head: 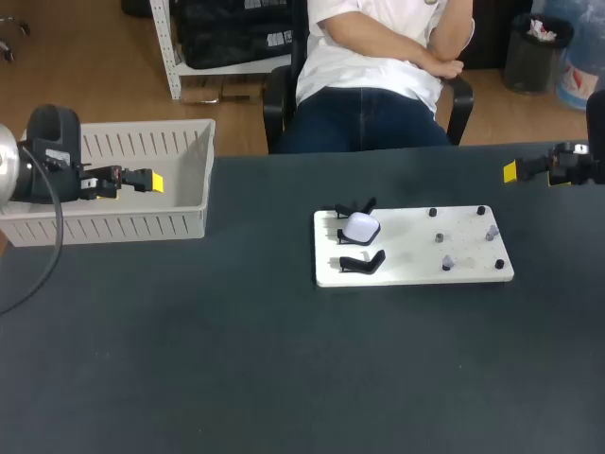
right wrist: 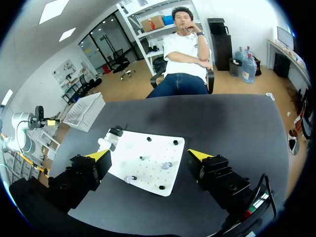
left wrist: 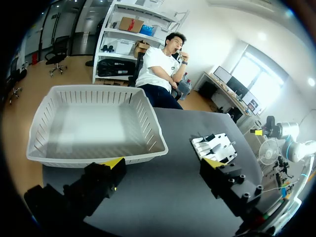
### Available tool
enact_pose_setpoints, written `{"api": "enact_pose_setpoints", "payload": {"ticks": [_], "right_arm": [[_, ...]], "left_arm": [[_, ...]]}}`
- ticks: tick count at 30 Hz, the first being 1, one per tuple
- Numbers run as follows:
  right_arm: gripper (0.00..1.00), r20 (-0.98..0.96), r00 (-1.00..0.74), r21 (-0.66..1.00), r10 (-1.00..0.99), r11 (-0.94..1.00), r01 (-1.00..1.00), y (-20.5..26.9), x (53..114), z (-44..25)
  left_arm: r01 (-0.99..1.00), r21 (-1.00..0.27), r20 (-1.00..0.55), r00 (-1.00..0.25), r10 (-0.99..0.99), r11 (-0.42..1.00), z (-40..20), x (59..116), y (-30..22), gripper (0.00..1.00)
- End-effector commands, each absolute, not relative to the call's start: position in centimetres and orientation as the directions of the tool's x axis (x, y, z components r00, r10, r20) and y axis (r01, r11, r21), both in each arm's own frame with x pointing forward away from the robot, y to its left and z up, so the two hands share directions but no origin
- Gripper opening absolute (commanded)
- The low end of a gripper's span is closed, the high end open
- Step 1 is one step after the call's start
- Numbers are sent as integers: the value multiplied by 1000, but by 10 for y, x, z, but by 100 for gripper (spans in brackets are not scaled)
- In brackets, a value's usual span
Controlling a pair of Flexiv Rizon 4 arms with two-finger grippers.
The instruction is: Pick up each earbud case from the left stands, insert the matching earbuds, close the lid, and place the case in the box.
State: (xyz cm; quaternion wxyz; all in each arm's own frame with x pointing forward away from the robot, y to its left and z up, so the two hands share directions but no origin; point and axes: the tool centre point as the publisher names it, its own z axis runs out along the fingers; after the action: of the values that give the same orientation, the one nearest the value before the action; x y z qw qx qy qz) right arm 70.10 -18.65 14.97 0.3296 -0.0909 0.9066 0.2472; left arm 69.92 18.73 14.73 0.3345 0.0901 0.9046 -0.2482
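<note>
You can barely make out the small grey earbuds [head: 447,262], mere specks on the flat white board [head: 413,270]. You also cannot tell which way the rounded white earbud case [head: 360,227] points or whether its lid is shut. It sits on the middle of three black stands [head: 362,262] at the board's left end. The white slatted plastic box [head: 142,189] stands well left of the board. Your left gripper [left wrist: 164,164] hangs by that box and your right gripper [right wrist: 149,155] is off the board's right end. Both have their fingers wide apart, holding nothing.

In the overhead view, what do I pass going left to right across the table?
White slatted plastic box → rounded white earbud case → small grey pieces on the flat white board → right gripper.
</note>
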Motion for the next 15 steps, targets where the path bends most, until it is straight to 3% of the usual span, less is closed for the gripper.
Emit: {"api": "enact_pose_setpoints", "payload": {"ticks": [1, 12, 15], "right_arm": [[100, -642, -766, 388, -2, 862, -327, -186, 701, 150], [100, -642, -766, 388, -2, 862, -327, -186, 701, 150], [100, -642, -766, 388, -2, 862, -327, -186, 701, 150]], "left_arm": [[320, -382, -642, -767, 0, 867, 150, 700, 185, 100], [320, -382, -642, -767, 0, 867, 150, 700, 185, 100], [513, -348, -736, -668, 111, 785, 156, 698, 179, 100]]}}
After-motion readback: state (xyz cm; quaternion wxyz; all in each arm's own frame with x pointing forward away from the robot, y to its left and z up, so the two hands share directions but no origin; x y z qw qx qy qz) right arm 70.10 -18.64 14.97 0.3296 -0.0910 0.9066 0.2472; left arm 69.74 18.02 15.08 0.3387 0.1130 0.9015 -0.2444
